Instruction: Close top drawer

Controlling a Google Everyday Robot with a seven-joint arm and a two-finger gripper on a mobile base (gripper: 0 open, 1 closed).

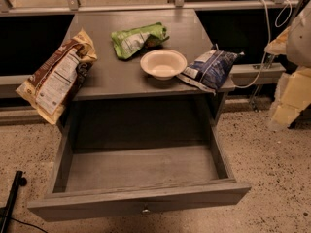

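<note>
The top drawer [141, 200] of the grey wooden cabinet is pulled far out toward me, and its inside is bare. Its long front panel runs along the bottom of the camera view, with a small round metal knob [145, 210] at the middle. My gripper [290, 98] shows as a pale, yellowish shape at the right edge, close to the camera. It is to the right of the cabinet and higher than the drawer front, apart from the drawer and the knob. It holds nothing that I can see.
On the cabinet top [116, 76] lie a brown chip bag [58, 79] overhanging the left edge, a green bag [136, 39], a white bowl [163, 63] and a blue bag [209, 69]. A black pole [12, 198] stands at the bottom left. White cables [267, 42] hang at the right.
</note>
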